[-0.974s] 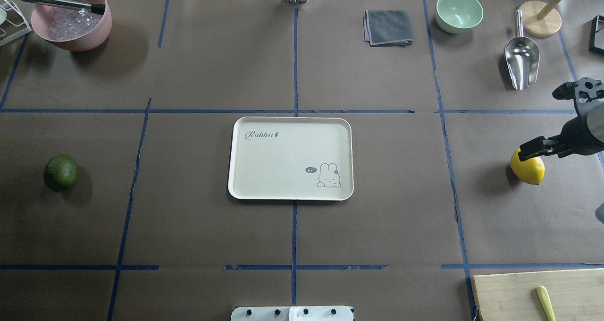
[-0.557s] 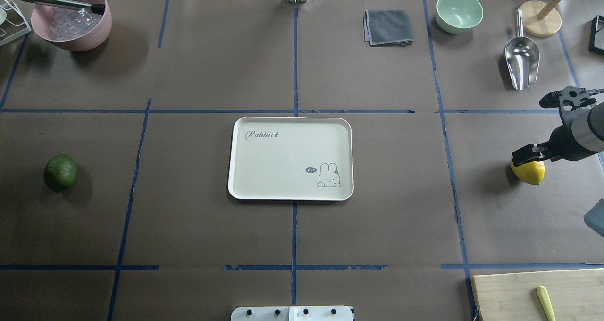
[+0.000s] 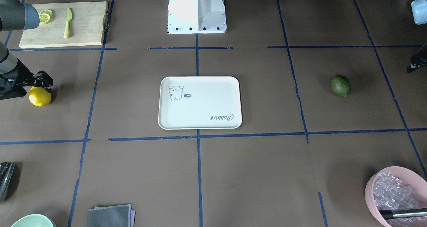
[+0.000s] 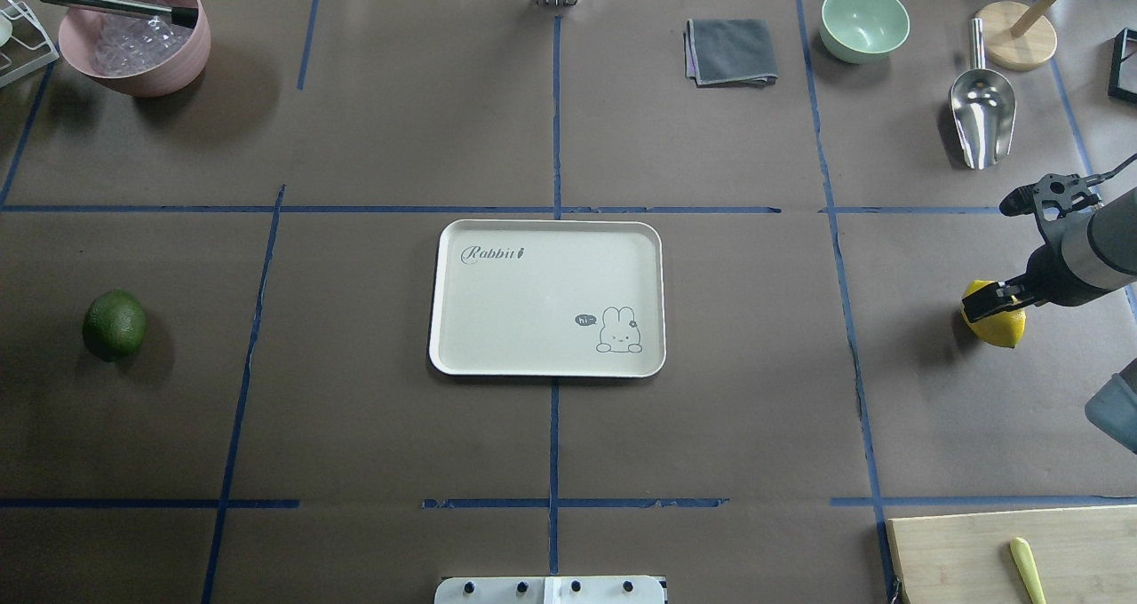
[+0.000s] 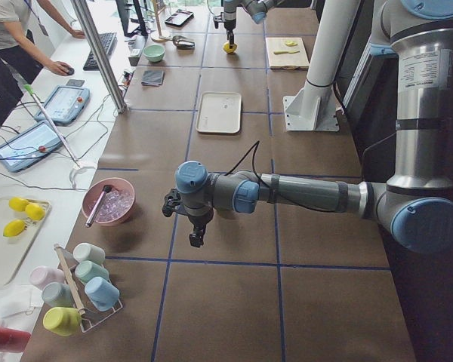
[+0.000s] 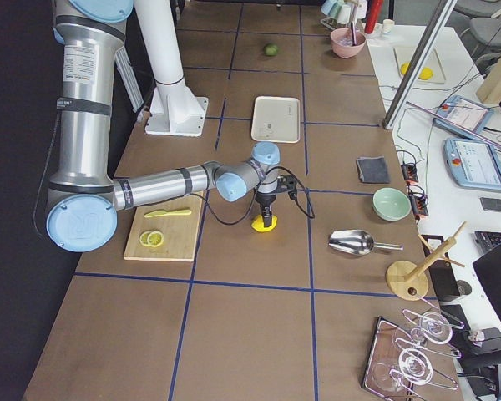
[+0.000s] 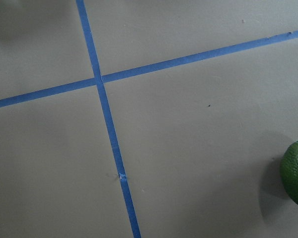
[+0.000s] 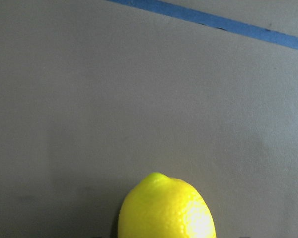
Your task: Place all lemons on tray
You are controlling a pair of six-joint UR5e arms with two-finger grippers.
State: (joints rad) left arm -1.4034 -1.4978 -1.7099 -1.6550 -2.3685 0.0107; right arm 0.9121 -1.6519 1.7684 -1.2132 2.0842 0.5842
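Note:
The bright yellow lemon (image 4: 997, 324) lies on the table at the right; it also shows in the front view (image 3: 40, 96) and fills the bottom of the right wrist view (image 8: 166, 208). My right gripper (image 4: 990, 302) is open, low over this lemon, its fingers on either side of the top. The dark green lemon (image 4: 114, 323) lies at the far left, apart from both grippers, and shows at the edge of the left wrist view (image 7: 295, 173). The cream tray (image 4: 533, 275) sits bare at the centre. My left gripper (image 5: 196, 235) hovers off the table's left side; I cannot tell its state.
A pink bowl (image 4: 133, 35) with a tool in it stands back left. A grey cloth (image 4: 730, 51), a green bowl (image 4: 864, 22), a metal scoop (image 4: 981, 115) and a wooden stand (image 4: 1017, 40) are back right. A bamboo cutting board (image 4: 977, 551) with a knife lies front right.
My right gripper has moved left and come down onto the yellow lemon. The lemons and the tray have not moved.

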